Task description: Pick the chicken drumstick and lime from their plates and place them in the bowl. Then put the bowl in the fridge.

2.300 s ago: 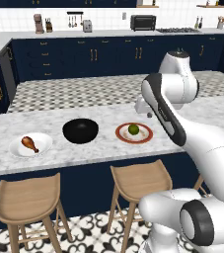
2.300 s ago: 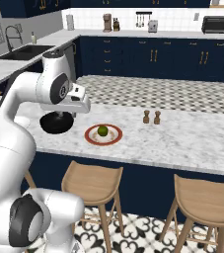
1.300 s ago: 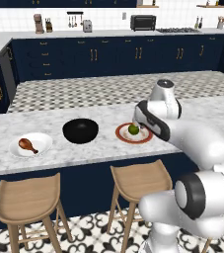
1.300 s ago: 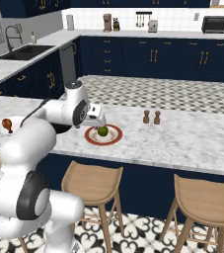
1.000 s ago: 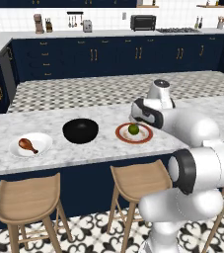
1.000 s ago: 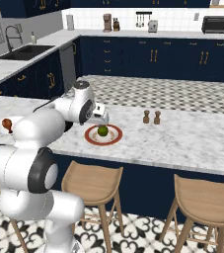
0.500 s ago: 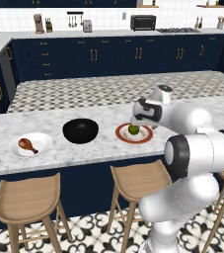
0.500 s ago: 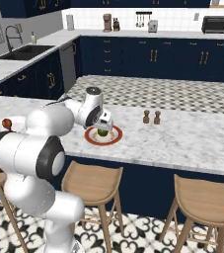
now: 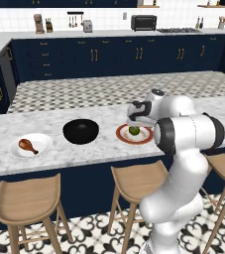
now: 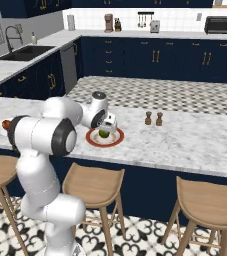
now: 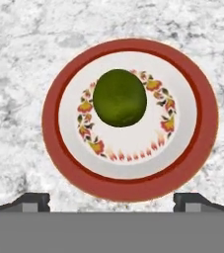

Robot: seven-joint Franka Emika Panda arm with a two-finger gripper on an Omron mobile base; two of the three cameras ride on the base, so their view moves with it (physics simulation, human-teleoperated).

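i've got the gripper (image 11: 111, 200) spread wide and empty above the lime (image 11: 119, 97). it sits on the red-rimmed plate (image 11: 54, 143) (counter's front edge).

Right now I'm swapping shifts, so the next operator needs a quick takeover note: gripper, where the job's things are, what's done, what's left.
Gripper: open, holding nothing, hovering just above the lime.
Lime: on the red-rimmed plate, on the counter.
Chicken drumstick: on the plain white plate, at the counter's left end.
Bowl: black, empty as far as can be seen, between the two plates.
Done: nothing placed yet.
Left: grasp the lime, put it in the bowl; same for the drumstick; then carry the bowl to the fridge.
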